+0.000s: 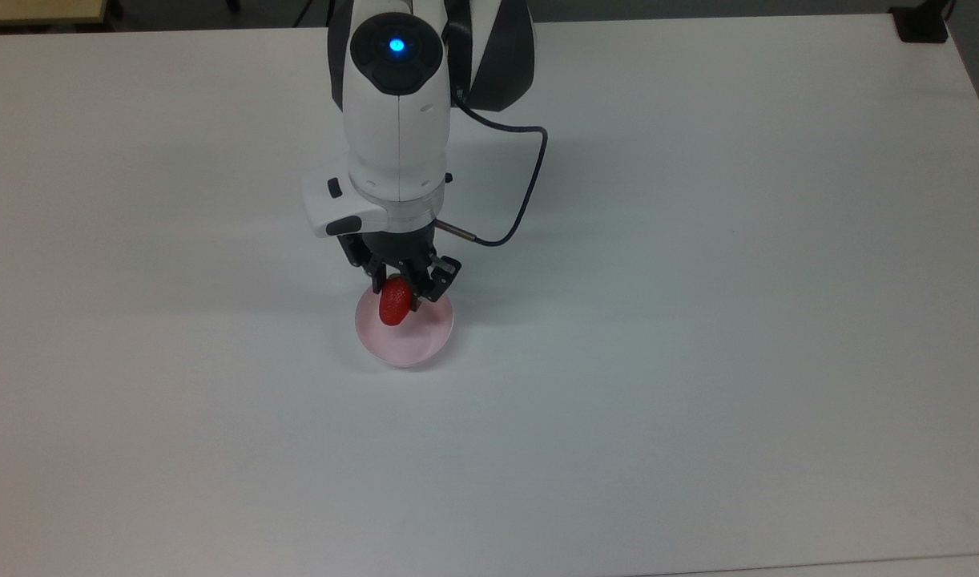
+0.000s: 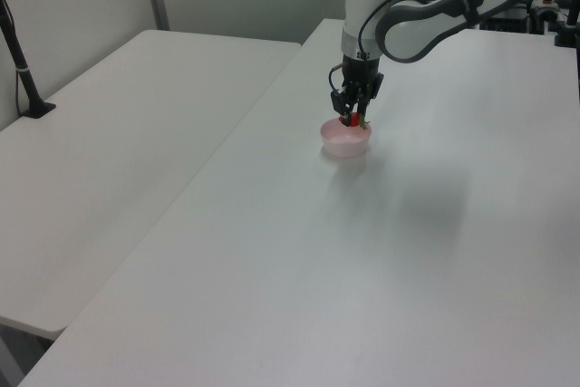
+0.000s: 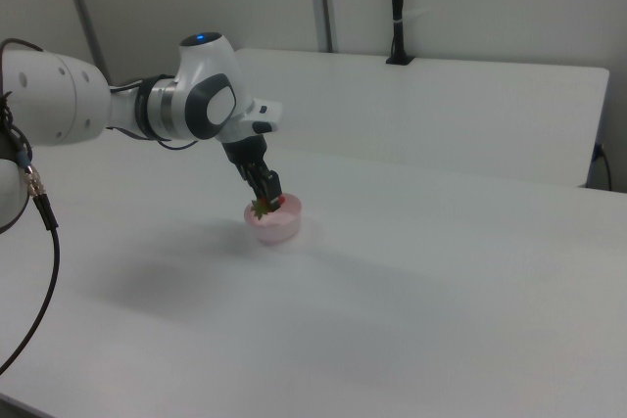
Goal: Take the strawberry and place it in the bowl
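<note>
The strawberry [image 1: 394, 304], glossy red and tapered, hangs pinched in the claw [image 1: 404, 290] directly above the bowl [image 1: 413, 340], over its rim on the side toward the top view's top; the right view shows its green cap. The bowl, round and pale pink, sits on a plain white matte desk [image 1: 698, 320]; a second white table [image 2: 118, 124] stands alongside, with grey partition walls behind. The white arm [image 1: 397, 112] reaches down steeply, a dark cable [image 1: 521, 200] looping off its wrist.

White arm [image 1: 397, 120], blue light [image 1: 395, 46], black cable [image 1: 521, 200]
</note>
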Available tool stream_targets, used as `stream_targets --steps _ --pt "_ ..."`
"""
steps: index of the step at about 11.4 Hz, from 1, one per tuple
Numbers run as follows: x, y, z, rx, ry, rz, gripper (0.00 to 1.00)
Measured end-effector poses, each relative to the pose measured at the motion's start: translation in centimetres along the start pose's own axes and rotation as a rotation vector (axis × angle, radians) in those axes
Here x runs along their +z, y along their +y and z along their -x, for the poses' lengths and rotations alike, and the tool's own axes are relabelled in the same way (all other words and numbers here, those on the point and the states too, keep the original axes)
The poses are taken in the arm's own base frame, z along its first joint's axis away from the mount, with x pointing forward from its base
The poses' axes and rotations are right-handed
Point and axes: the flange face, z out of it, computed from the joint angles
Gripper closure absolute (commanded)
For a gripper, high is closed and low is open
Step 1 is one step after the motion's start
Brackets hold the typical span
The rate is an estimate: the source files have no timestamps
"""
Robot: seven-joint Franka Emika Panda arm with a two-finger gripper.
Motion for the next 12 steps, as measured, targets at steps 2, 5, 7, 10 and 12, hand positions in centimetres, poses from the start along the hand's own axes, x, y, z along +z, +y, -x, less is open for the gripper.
stream_targets --steps 2,5,7,10,12 --pt "0.0 0.3 -0.4 0.006 0.015 -0.007 0.0" --pt "-4.8 0.5 -0.8 -0.002 0.033 -0.006 0.0" --pt "-10.9 0.5 1.2 -0.14 -0.035 0.036 0.0" --pt "-18.7 1.3 5.6 -0.264 -0.129 0.077 0.0" --pt "-21.2 1.7 7.6 -0.3 -0.141 0.08 0.0"
